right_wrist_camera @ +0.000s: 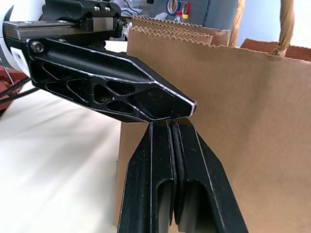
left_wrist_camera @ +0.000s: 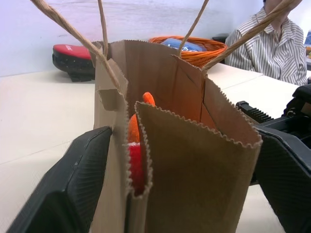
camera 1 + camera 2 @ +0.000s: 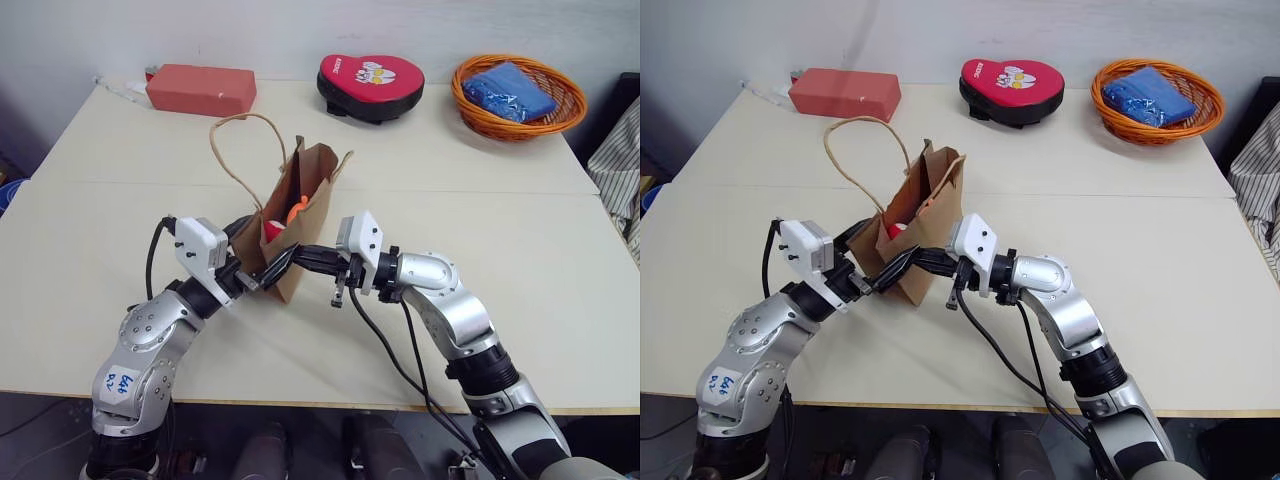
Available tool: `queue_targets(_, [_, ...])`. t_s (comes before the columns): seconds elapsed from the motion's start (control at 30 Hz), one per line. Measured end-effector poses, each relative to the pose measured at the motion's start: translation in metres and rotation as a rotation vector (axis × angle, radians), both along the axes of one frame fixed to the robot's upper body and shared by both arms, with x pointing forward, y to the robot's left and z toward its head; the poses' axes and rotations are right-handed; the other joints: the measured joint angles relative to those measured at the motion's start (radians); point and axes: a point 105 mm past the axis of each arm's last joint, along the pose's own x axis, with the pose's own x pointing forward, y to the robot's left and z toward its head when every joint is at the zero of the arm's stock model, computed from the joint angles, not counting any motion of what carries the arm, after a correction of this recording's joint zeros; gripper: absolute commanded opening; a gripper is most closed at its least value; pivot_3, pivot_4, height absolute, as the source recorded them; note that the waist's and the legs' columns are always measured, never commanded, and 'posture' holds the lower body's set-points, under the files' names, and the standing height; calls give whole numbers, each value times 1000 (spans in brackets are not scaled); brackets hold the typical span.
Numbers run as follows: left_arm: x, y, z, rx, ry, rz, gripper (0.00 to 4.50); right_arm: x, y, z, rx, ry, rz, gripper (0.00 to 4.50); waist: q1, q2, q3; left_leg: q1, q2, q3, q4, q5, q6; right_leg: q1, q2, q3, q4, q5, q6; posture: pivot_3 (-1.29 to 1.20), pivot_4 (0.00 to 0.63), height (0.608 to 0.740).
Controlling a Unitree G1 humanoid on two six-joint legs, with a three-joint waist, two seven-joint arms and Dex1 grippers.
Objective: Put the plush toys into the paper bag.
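Beige table (image 3: pixel 520 230): plush toys (image 2: pixel 135 141) inside paper bag (image 3: pixel 300 215).

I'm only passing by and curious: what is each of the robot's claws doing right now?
Left gripper: open, its fingers on either side of the paper bag.
Right gripper: shut, holding nothing, by the bag's side.

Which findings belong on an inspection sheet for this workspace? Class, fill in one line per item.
Surface: pale table, two tops butted together.
Job's things: paper bag upright; orange plush and red plush inside.
Clutter: red block, heart-shaped pad, orange basket with blue packet.
Grippers: left gripper open, straddling the bag's end; right gripper shut beside the bag.
Cables: black cable along the right arm.
Surroundings: person in striped shirt seated beyond the table.
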Motion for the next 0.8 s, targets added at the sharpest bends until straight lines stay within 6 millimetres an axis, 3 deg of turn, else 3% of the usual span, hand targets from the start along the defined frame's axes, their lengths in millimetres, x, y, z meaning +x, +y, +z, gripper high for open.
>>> queue_targets(0.23, [5, 10, -7, 18, 29, 15, 1538, 3, -5, 0, -4, -15, -30, 0, 1, 0, 0, 0, 0, 0, 0, 0, 0, 0, 0, 0, 0, 0, 0, 0, 150, 740])
queue_targets(0.4, [7, 13, -10, 26, 37, 18, 24, 3, -17, -14, -43, 16, -46, 0, 1, 0, 0, 0, 0, 0, 0, 0, 0, 1, 0, 0, 0, 0, 0, 0, 150, 740])
queue_targets(0.53, [4, 20, -7, 19, 44, -47, 24, 2, -44, -26, -78, 60, -99, 0, 3, 0, 0, 0, 0, 0, 0, 0, 0, 1, 0, 0, 0, 0, 0, 0, 150, 740])
queue_targets(0.63, [-11, 19, 4, 18, 55, -242, 24, 0, -74, -31, -101, 84, -152, 0, 3, 0, 0, 0, 0, 0, -1, 0, 0, 1, 0, 0, -1, 0, 0, 0, 150, 740])
queue_targets(0.8, [-40, 2, 20, 112, 20, -632, 24, -10, -107, -32, -114, 96, -189, 0, 3, 0, 0, 1, 0, 0, -1, 0, 0, 2, 0, 0, -2, 0, 0, 0, 150, 740])
